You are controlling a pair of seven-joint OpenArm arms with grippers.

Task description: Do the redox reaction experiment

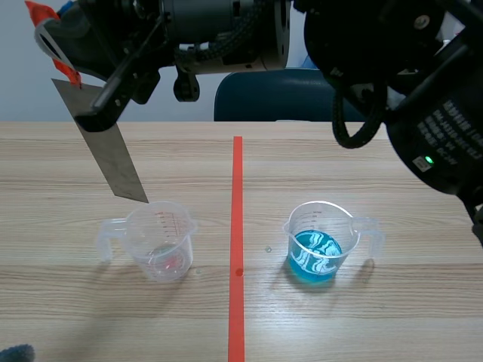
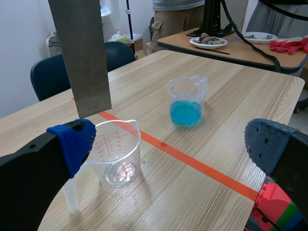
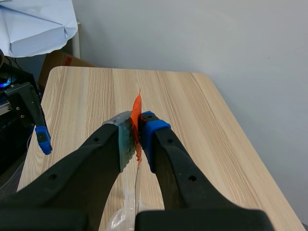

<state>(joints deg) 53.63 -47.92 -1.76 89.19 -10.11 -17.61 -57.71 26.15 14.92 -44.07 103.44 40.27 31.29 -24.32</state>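
Minding the left gripper (image 2: 168, 147), fingers wide apart, raised near the clear cup (image 1: 160, 243). Hold the metal strip (image 1: 113, 160), pinched tight in the right gripper (image 3: 136, 138) and hanging tilted by that cup's rim, steady; carry right, square it above the blue-liquid cup (image 1: 317, 247), lower slowly.

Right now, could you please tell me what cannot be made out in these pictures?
- Metal strip: top end partly hidden by the right gripper in the scene view; cut off by the edge in the left wrist view.
- Clear cup: printed scale too small to read; mostly hidden by that gripper in the right wrist view.
- Cup of blue liquid: not in the right wrist view.
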